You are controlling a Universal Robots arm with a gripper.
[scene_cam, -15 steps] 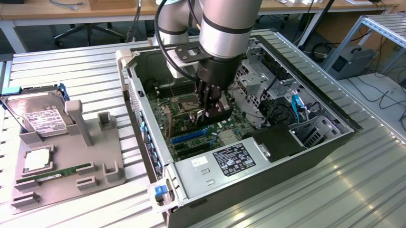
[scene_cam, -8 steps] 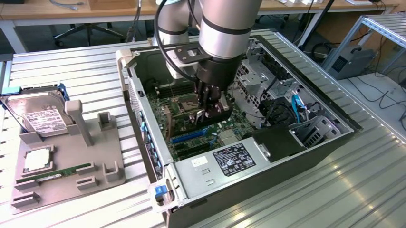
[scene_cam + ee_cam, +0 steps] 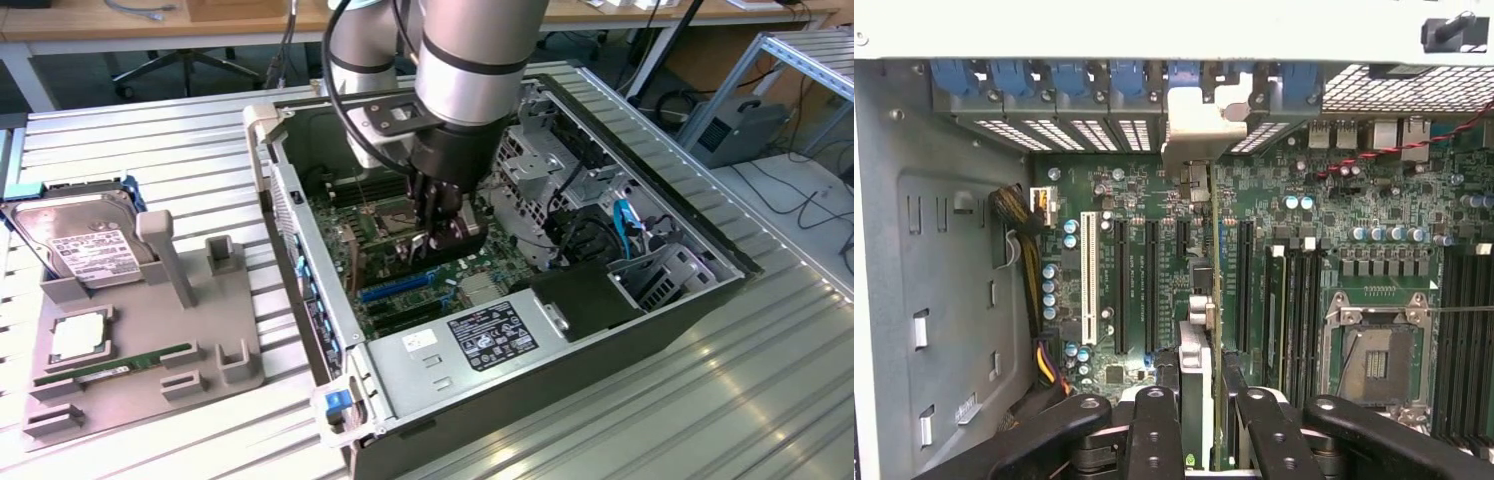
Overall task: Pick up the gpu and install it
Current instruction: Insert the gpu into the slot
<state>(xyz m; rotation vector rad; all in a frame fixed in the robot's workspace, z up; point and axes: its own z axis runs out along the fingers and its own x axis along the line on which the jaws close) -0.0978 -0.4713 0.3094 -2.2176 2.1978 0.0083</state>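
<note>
The gpu (image 3: 1212,300) is a thin dark card seen edge-on, standing upright over the motherboard's expansion slots (image 3: 1150,285). Its silver-beige bracket (image 3: 1194,130) lies against the case's rear slot openings, under the blue latches (image 3: 1079,78). My gripper (image 3: 1209,435) is shut on the card's near end, one black finger on each side. In the exterior view the gripper (image 3: 434,243) reaches down into the open computer case (image 3: 314,290) with the dark gpu (image 3: 458,238) between its fingers, just above the board. Whether the card sits in a slot I cannot tell.
A grey fixture (image 3: 200,300) at the exterior view's left carries a hard drive (image 3: 87,250), a CPU (image 3: 78,335) and a green RAM stick (image 3: 114,365). Inside the case are the CPU socket (image 3: 1379,360), a power supply (image 3: 494,335), drive cages (image 3: 534,160) and cables (image 3: 627,225).
</note>
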